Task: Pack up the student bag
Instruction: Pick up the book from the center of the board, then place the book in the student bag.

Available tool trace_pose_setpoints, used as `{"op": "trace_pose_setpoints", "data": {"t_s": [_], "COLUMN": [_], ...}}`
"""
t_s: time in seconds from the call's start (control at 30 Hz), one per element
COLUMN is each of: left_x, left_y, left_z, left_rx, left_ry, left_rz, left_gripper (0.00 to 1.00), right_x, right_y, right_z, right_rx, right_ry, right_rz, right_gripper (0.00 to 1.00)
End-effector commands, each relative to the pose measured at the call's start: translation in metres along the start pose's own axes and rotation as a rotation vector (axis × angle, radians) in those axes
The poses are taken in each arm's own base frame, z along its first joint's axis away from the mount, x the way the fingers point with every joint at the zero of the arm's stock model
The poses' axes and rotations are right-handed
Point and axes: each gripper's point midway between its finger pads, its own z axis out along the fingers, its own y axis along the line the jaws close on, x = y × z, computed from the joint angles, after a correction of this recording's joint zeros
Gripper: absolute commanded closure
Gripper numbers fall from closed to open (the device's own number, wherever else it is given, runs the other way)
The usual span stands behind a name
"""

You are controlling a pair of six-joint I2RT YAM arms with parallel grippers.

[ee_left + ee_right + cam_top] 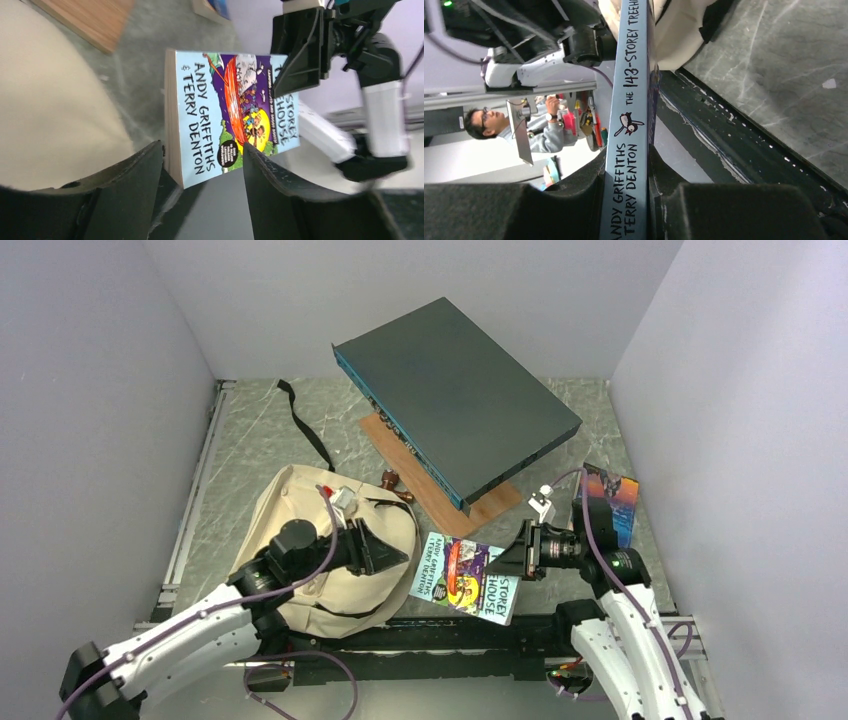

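The cream student bag (310,530) lies at the near left of the table and also shows in the left wrist view (50,100). My left gripper (398,556) is open and empty above the bag's right edge. Its jaws (201,147) point at the light blue paperback book (465,578) just beyond them. My right gripper (522,550) is shut on this book at its spine (631,100), with a finger on each cover (627,155). It holds the book between the two arms, with the free end toward the bag. The cover (225,110) faces the left wrist camera.
A big dark grey flat box (455,395) rests tilted on a wooden board (440,490) at the back middle. A second colourful book (615,500) lies by the right wall. A black strap (305,425) trails behind the bag. Small brown objects (392,480) lie beside the board.
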Motion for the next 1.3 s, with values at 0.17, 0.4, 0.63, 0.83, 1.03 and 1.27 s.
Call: {"op": "trace_pose_setpoints", "data": {"t_s": [0.17, 0.4, 0.63, 0.83, 1.03, 1.27], "left_x": [0.009, 0.027, 0.000, -0.018, -0.032, -0.034], "left_y": [0.042, 0.070, 0.093, 0.061, 0.023, 0.014], "left_z": [-0.037, -0.019, -0.032, -0.052, -0.059, -0.066], "left_rx": [-0.462, -0.774, -1.045, -0.927, -0.609, -0.492], "left_ry": [0.151, 0.249, 0.125, 0.034, -0.148, -0.196], "left_rz": [0.535, 0.739, 0.803, 0.726, 0.546, 0.509], "left_gripper": [0.15, 0.07, 0.26, 0.61, 1.00, 1.00], "right_x": [-0.020, -0.016, -0.006, 0.007, 0.012, 0.017], "right_y": [0.001, -0.002, -0.011, -0.015, 0.014, 0.048], "right_z": [0.014, 0.015, 0.012, 0.013, 0.034, 0.072], "right_rx": [-0.102, -0.111, -0.053, -0.056, -0.242, -0.397], "right_ry": [-0.045, -0.045, -0.030, 0.029, 0.099, 0.147], "right_rz": [-0.007, 0.002, 0.004, -0.001, 0.036, 0.064], "right_gripper": [1.00, 1.00, 1.00, 1.00, 1.00, 1.00]}}
